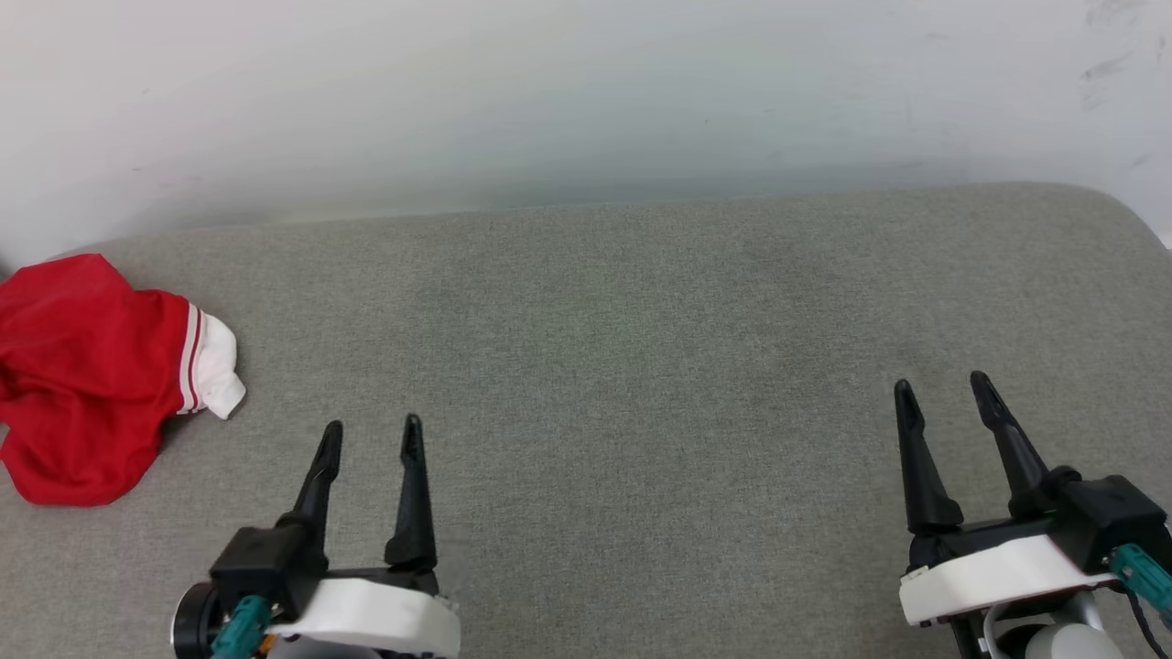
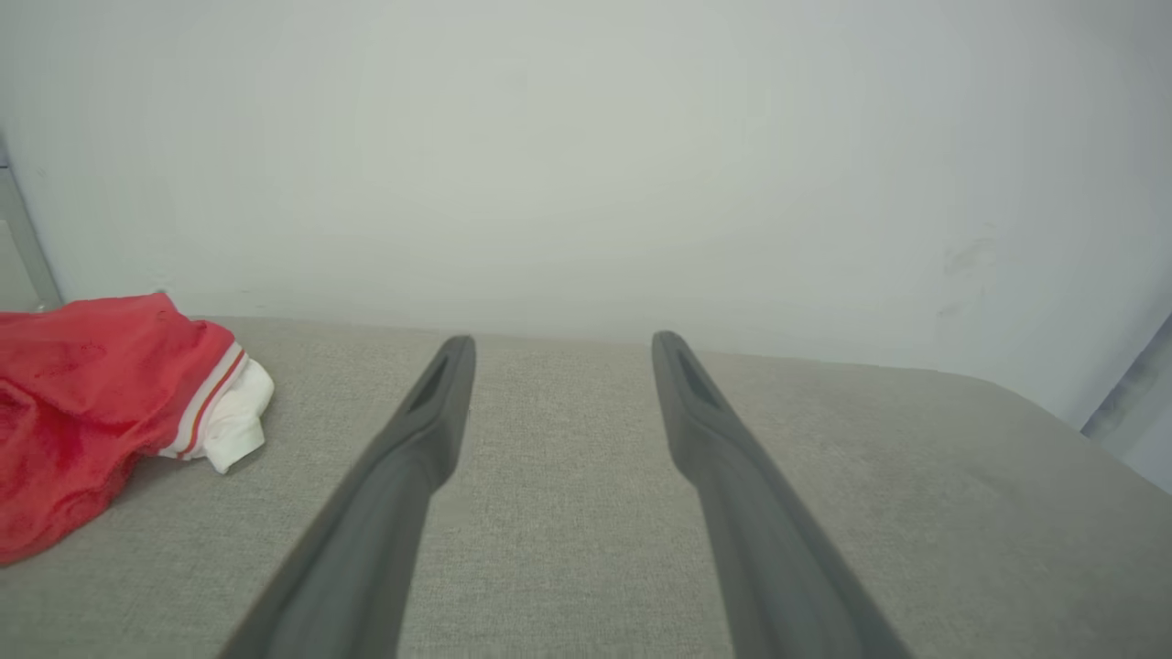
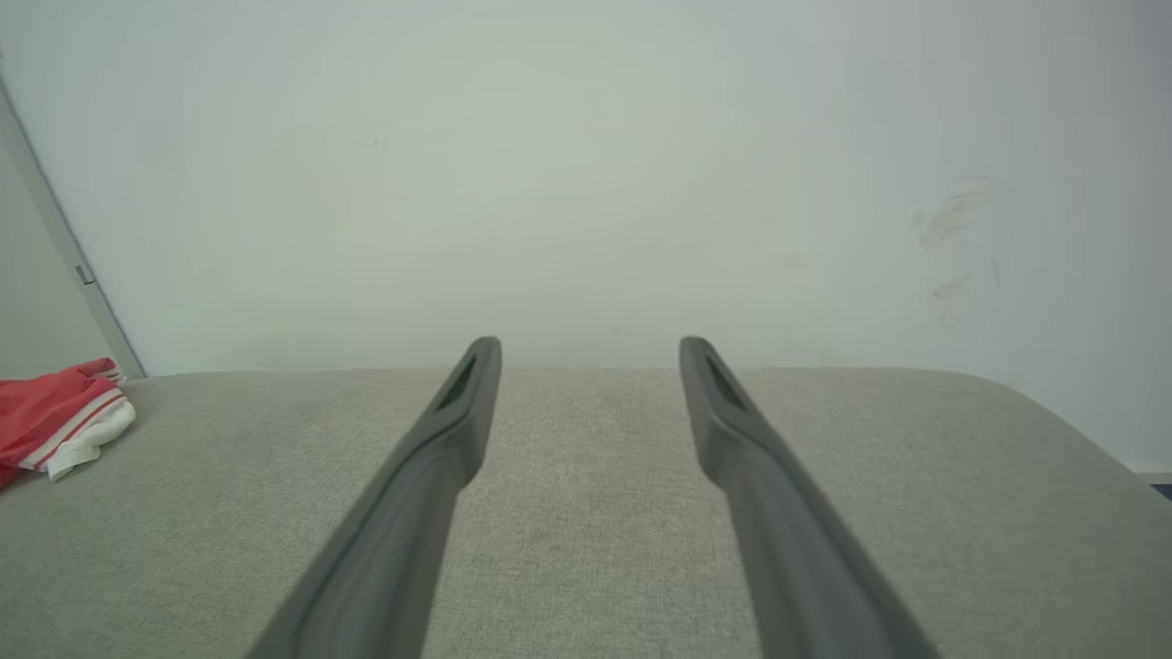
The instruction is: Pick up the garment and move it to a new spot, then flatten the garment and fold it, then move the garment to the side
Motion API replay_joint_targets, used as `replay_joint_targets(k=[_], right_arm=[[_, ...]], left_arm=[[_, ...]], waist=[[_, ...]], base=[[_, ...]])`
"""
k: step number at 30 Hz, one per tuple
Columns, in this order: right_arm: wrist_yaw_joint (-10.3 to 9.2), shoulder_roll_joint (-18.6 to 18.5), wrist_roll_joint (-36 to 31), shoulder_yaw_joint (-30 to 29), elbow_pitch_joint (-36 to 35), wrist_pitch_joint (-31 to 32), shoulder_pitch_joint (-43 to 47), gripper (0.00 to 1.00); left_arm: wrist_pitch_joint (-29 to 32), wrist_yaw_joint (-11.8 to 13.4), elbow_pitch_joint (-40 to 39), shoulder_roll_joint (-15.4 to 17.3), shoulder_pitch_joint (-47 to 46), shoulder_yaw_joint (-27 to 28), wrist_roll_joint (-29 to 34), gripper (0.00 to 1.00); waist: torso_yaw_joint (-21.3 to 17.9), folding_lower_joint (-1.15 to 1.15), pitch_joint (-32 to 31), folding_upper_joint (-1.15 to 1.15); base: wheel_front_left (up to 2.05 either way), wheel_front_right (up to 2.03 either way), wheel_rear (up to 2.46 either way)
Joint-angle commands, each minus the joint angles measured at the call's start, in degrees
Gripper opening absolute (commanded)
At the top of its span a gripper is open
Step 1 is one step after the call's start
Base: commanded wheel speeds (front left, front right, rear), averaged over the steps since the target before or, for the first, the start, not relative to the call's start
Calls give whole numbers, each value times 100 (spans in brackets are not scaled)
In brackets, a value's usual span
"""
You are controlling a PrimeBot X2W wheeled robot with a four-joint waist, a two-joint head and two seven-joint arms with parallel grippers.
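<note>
The garment [image 1: 87, 375] lies crumpled in a red heap at the far left of the grey cushioned surface, one white sleeve with red-and-white striped trim sticking out toward the middle. In the left wrist view the garment [image 2: 101, 403] sits left of the fingers, and in the right wrist view the garment [image 3: 55, 426] shows at the left edge. My left gripper [image 1: 373, 432] hovers open and empty near the front edge, right of the heap and apart from it. My right gripper [image 1: 943, 383] stands open and empty at the front right, far from the cloth.
The grey fabric surface [image 1: 623, 348] stretches wide between the two arms and ends at a pale wall [image 1: 586, 91] behind. Its back right corner [image 1: 1117, 206] is rounded.
</note>
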Motion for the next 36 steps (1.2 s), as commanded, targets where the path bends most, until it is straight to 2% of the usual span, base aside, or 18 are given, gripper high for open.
replay_joint_targets(k=[1,7,14,22,36], right_arm=[[-1,-2,46,-20,8,-59,53,100],[-2,-2,139,-52,171,-131,98,100],[-2,0,103,-50,369,-210,151,100],[-2,0,-104,-11,422,-289,155,100],[-2,1,-280,52,469,-383,192,100]], left_arm=[[-62,-213,-41,-108,118,212,47,100],[-132,-1039,239,-541,452,838,246,100],[-216,-1655,828,-871,574,1260,768,100],[-303,-1990,908,-1088,589,1511,1281,100],[-389,-2280,870,-1185,693,1739,1590,100]], waist=[[-3,0,0,0],[-20,0,2,0],[-46,0,-8,0],[-57,0,-7,0],[-74,0,-33,0]], base=[[0,0,0],[0,0,0],[0,0,0],[0,0,0],[0,0,0]])
